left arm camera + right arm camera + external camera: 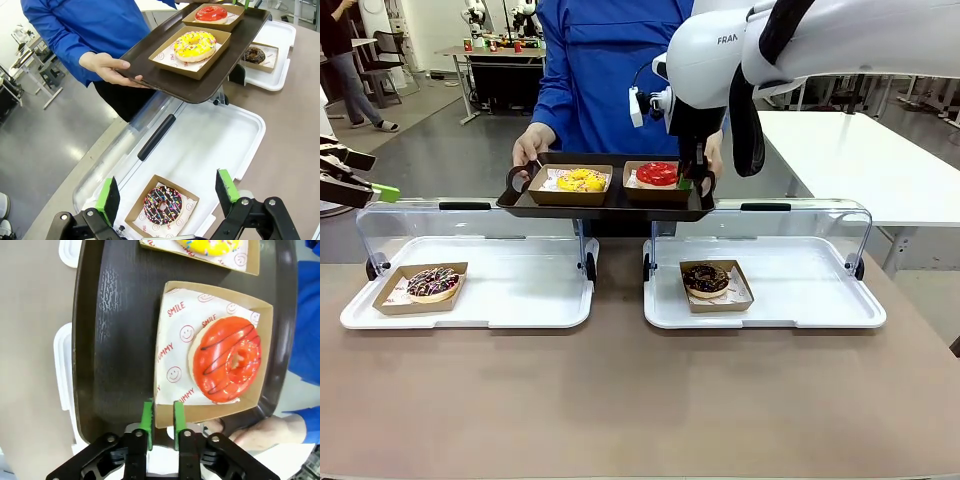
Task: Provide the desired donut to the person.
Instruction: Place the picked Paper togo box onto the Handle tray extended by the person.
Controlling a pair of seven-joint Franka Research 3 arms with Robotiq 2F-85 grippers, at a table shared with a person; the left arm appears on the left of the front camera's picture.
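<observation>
The red-glazed donut (227,360) sits in its cardboard box (165,355) on the dark tray (605,205) that the person (605,80) holds up with both hands beyond the far edge of the counter (640,400), next to a boxed yellow donut (582,180). The right gripper (162,412) hangs at the box's near wall, its jaws a narrow gap apart astride the cardboard edge; whether they pinch it or have just let go I cannot tell. The risk lies there: if the arm pulls back while a pad catches the wall, it could drag the box off the tray's rim or tip the tray in the person's hand (260,432). The left gripper (170,192) hovers with jaws wide open and empty above the sprinkled chocolate donut (163,204) near the counter's left edge, clear of trouble.
</observation>
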